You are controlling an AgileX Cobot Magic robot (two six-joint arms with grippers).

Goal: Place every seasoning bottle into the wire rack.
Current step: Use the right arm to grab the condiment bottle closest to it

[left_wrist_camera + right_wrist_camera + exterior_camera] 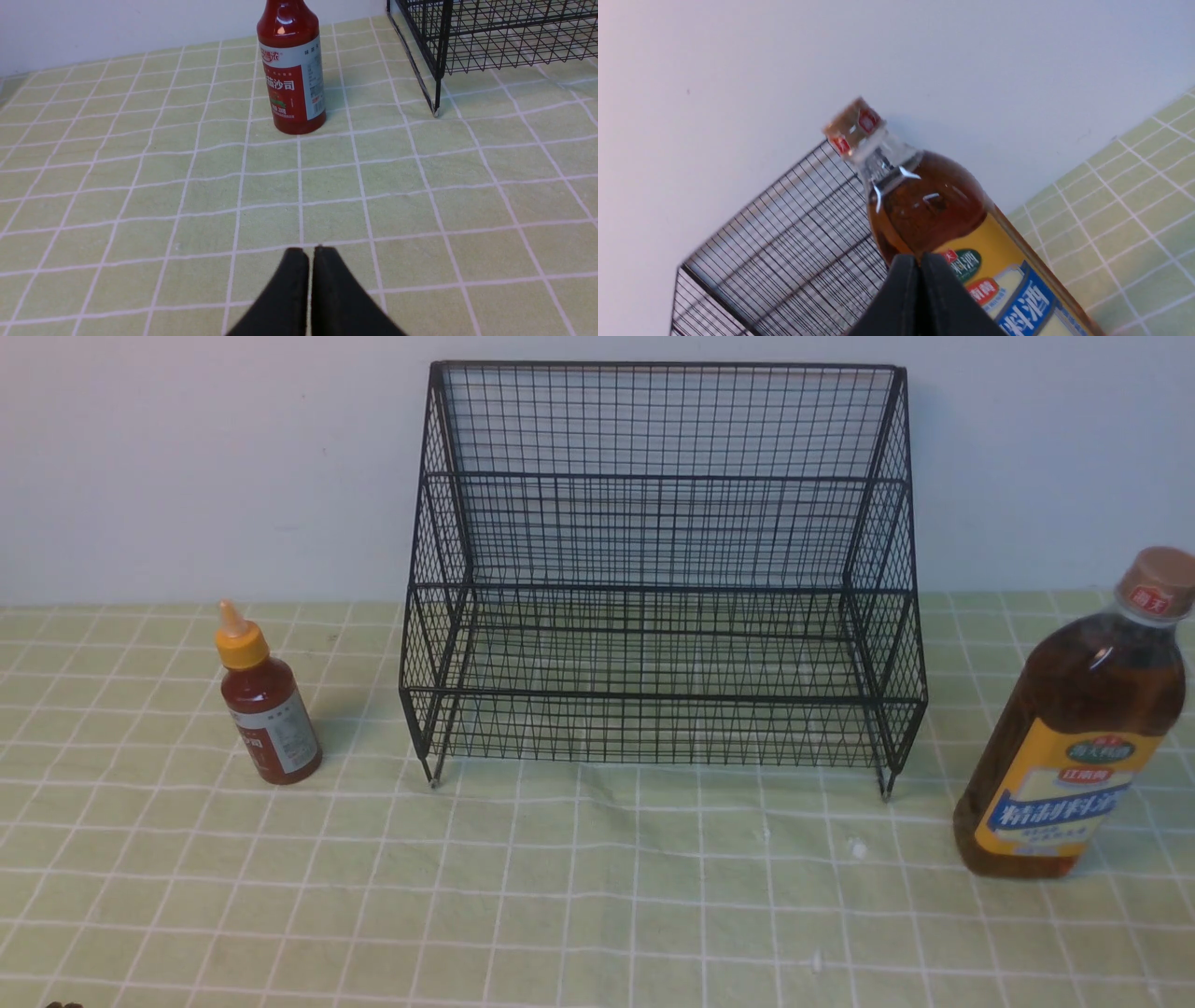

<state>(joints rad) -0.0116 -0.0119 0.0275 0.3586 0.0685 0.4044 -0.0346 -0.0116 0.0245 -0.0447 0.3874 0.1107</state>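
Note:
The small red-sauce bottle [266, 705] with a yellow nozzle cap stands upright on the cloth, left of the black wire rack [661, 579]. It also shows in the left wrist view [292, 70], well beyond my left gripper [309, 252], which is shut and empty. The tall bottle of brown liquid [1078, 728] with a yellow-blue label and tan cap stands right of the rack. In the right wrist view it [934, 205] is just beyond my right gripper [919, 257], which is shut and empty. Neither gripper shows in the front view. The rack holds nothing.
A green checked cloth [597, 896] covers the table. A white wall [187, 457] stands right behind the rack. The rack's corner and foot [437, 109] show to the side of the red bottle in the left wrist view.

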